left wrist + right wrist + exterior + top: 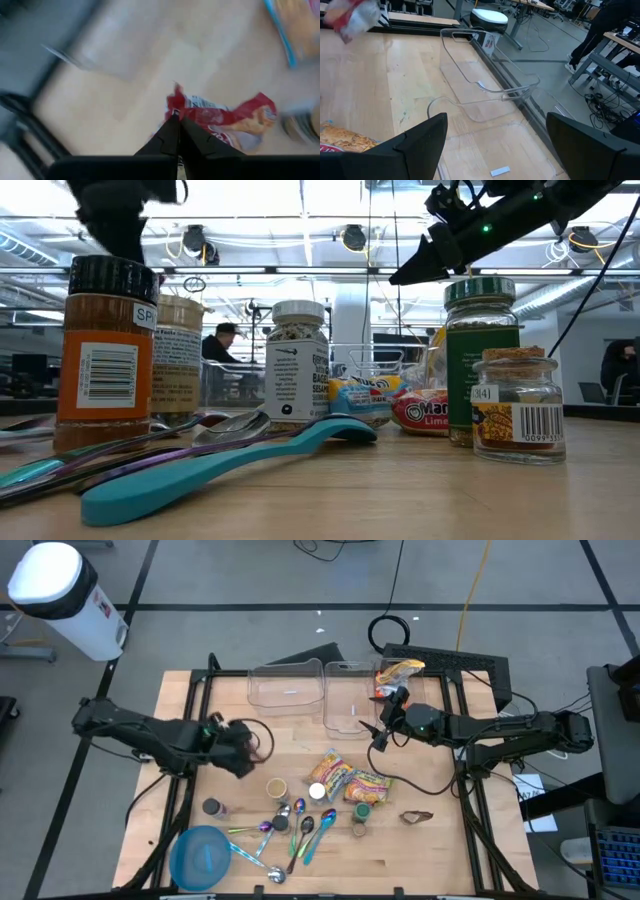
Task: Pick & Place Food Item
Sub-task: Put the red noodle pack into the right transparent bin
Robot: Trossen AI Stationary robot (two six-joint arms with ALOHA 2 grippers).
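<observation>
Table's (190,690) left half cluttered at the front; left gripper (243,755) pinches a red snack bag (220,120), right gripper (381,736) wide open at clear bins (325,692).

Bare wood lies between 3 clear bins (320,690) and snack packets (345,778); spoons (290,830) crowd the front.

Three clear bins (320,690) sit side by side at the table's far edge; snack packets (345,780) lie mid-table, spoons (295,830) and what looks like a bowl (203,858) nearer the front-left.
</observation>
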